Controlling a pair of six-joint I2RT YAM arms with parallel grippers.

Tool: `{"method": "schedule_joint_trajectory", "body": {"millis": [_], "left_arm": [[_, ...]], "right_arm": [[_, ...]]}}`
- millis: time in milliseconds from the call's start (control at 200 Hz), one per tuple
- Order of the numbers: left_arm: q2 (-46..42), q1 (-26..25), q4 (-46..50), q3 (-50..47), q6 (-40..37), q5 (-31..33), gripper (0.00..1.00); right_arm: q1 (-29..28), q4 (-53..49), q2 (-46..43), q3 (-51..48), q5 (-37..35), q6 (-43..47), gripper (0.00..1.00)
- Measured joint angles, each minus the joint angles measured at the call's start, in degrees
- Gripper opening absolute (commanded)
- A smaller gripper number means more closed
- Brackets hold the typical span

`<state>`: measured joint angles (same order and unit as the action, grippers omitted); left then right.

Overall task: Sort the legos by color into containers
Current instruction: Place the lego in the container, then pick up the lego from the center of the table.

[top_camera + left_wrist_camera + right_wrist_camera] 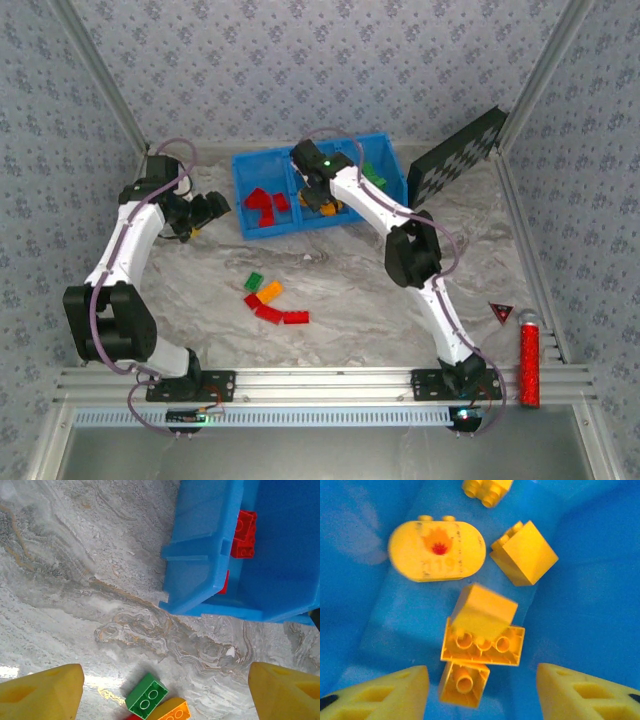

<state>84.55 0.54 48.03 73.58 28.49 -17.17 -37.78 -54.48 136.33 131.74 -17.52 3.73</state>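
The blue tray [392,150] stands at the back centre. Its left compartment holds red bricks [264,207], the middle one orange-yellow bricks, the right one green bricks [375,176]. My right gripper [326,196] hangs open over the middle compartment; the right wrist view shows it [482,680] above several orange-yellow bricks [482,647], one of them [484,611] blurred, and an oval piece [436,550]. My left gripper [206,212] is open and empty, left of the tray. In the left wrist view it [165,675] sits above a green brick [146,696] and an orange one [172,711], near the tray's corner [200,565].
On the table's middle lie a green brick [256,283], an orange one [269,292] and three red ones [296,317]. A black checker panel [458,155] leans at the back right. A red cylinder [529,362] and a small red triangle [501,312] lie at the right.
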Motion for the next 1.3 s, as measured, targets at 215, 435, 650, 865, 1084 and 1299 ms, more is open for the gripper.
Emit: {"method": "schedule_joint_trajectory", "body": {"millis": [215,435,650,865,1084,1299], "left_arm": [[-1.05,0.00,0.13,-0.02,-1.64,0.15,0.86],[-11.04,0.00,1.27,-0.04,-6.58,4.55,0.90],[-20.61,0.00,2.19,-2.80,-10.34,8.02,0.99],[-22.93,0.00,3.76,-5.64,-12.44,9.84,0.99],[-23.61,-0.66,4.11,-6.56,-13.27,11.10,0.99],[-23.82,-3.30,4.13,-7.54,-14.40,13.84,0.99]], "right_arm": [[-3.28,9.14,-19.28,-21.18,6.75,13.75,0.66],[-6.25,16.98,-32.94,-41.48,27.15,37.55,0.73],[-11.02,15.30,-27.26,-40.72,32.83,50.10,0.72],[-15.37,14.80,-20.68,-39.10,34.27,53.62,0.72],[-17.68,14.45,-15.67,-35.32,34.25,54.90,0.72],[-19.26,15.43,-12.85,-35.08,31.87,55.87,0.68]]}}
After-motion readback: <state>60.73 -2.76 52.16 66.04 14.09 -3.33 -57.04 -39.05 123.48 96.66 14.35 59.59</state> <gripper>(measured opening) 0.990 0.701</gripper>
